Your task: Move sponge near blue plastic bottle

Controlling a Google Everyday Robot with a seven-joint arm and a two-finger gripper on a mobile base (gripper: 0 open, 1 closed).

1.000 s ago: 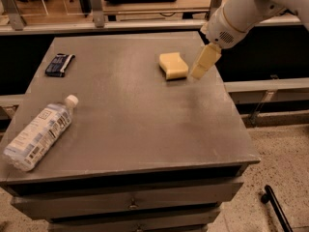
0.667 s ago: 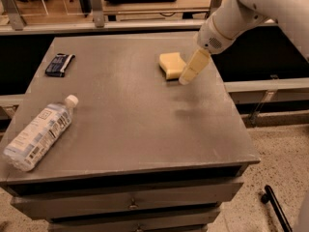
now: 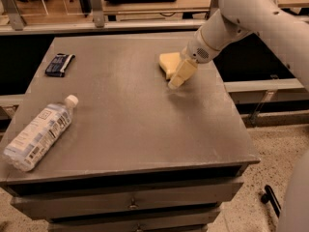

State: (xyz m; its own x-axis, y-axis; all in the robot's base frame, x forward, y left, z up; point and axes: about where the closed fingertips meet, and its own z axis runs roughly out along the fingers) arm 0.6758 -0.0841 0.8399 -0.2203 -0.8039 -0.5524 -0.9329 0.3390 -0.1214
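Note:
The pale yellow sponge (image 3: 168, 62) lies on the grey table top (image 3: 130, 110) at the back right. My gripper (image 3: 177, 80) hangs from the white arm and sits right over the sponge's front right side, covering part of it. The blue plastic bottle (image 3: 39, 133) lies on its side at the front left, white cap pointing to the back right, far from the sponge.
A small dark blue flat packet (image 3: 59, 64) lies at the back left of the table. Drawers (image 3: 130, 204) run below the table's front edge. A rail and shelving stand behind the table. The floor to the right is speckled.
The arm has swung left and lower. My gripper has moved from beside the sponge's right edge to over its front right part. The sponge and bottle have not moved.

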